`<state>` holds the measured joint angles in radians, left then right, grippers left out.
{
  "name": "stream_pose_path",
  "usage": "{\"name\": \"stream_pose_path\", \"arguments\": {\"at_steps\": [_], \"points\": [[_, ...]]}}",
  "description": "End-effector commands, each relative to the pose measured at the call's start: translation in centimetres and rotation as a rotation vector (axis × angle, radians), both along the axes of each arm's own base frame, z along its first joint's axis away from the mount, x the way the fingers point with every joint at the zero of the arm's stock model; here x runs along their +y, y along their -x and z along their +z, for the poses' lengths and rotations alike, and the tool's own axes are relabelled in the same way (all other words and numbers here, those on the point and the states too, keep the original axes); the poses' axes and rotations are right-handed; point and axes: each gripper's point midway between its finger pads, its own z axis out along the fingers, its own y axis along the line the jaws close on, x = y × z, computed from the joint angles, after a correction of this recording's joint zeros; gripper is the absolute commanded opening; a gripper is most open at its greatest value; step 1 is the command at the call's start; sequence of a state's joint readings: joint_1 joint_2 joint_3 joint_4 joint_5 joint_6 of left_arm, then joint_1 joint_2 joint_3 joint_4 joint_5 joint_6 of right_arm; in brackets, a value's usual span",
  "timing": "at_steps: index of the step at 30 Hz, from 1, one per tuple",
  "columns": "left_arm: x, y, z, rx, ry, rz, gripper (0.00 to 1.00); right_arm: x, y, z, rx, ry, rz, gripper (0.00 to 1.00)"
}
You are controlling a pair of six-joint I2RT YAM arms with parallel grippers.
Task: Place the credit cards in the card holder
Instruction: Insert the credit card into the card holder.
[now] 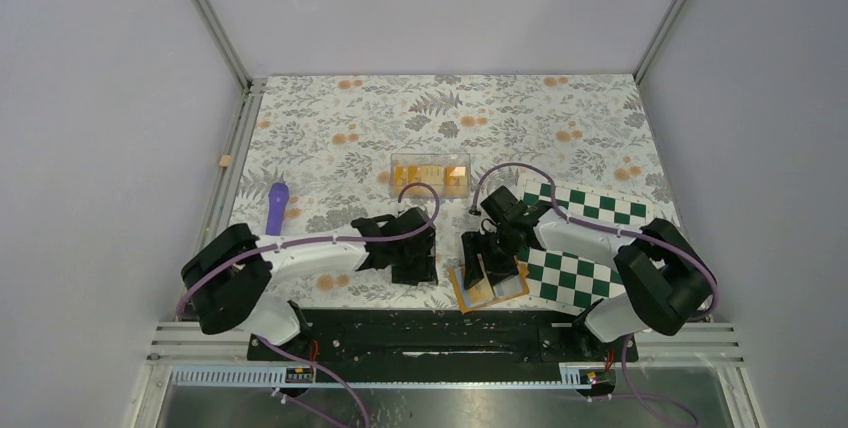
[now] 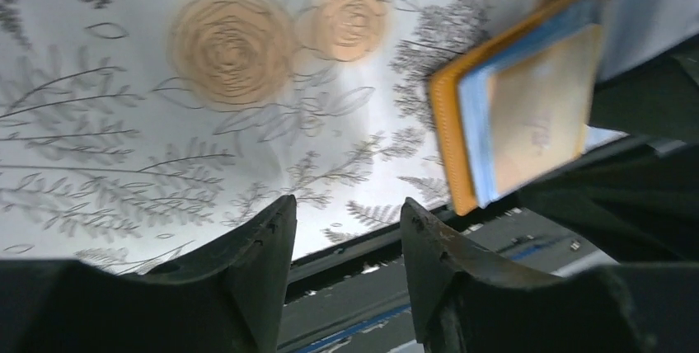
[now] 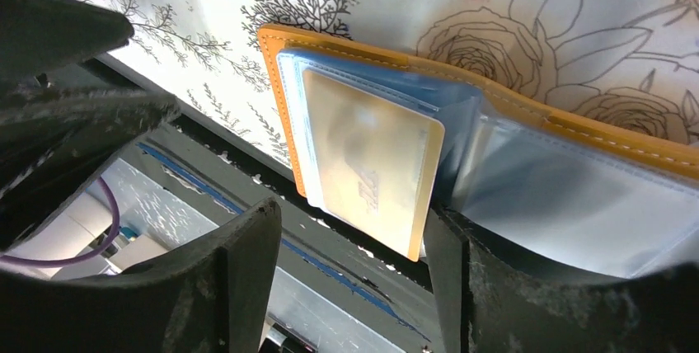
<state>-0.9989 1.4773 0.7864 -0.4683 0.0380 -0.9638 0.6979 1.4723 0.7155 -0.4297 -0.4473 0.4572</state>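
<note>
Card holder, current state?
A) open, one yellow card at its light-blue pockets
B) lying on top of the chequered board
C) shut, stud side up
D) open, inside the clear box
A: the right wrist view shows the card holder spread open, with a yellow card over its light-blue pockets. Whether the card is fully seated in a pocket cannot be told.

A card (image 3: 372, 165) lies on the card holder (image 3: 577, 196), left of the nearer chequered board (image 1: 575, 278).
</note>
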Motion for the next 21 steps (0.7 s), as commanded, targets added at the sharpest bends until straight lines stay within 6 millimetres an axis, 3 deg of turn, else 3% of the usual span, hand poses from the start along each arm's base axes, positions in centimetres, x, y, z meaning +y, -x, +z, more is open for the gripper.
{"name": "stream_pose_path", "arguments": {"at_steps": [1,5,9,14,21], "points": [[-4.3,-0.3,3.1,-0.021,0.287,-0.046,0.5,-0.8,-0.4,0.9,-0.048,0.026,0.003,0.68],[-7.0,-0.1,4.7,0.005,0.502,-0.041,0.51,-1.3,-0.9,1.1,-0.038,0.012,-0.033,0.63],[-8.3,-0.2,4.8,0.034,0.589,-0.027,0.51,-1.1,-0.7,0.1,0.003,-0.002,-0.041,0.6],[-7.6,-0.2,3.9,0.042,0.559,0.007,0.5,0.5,-0.2,-0.4,0.082,-0.075,-0.059,0.55],[-4.9,-0.6,3.3,-0.001,0.455,0.058,0.5,3.5,-0.8,1.1,0.105,-0.185,-0.065,0.49]]}}
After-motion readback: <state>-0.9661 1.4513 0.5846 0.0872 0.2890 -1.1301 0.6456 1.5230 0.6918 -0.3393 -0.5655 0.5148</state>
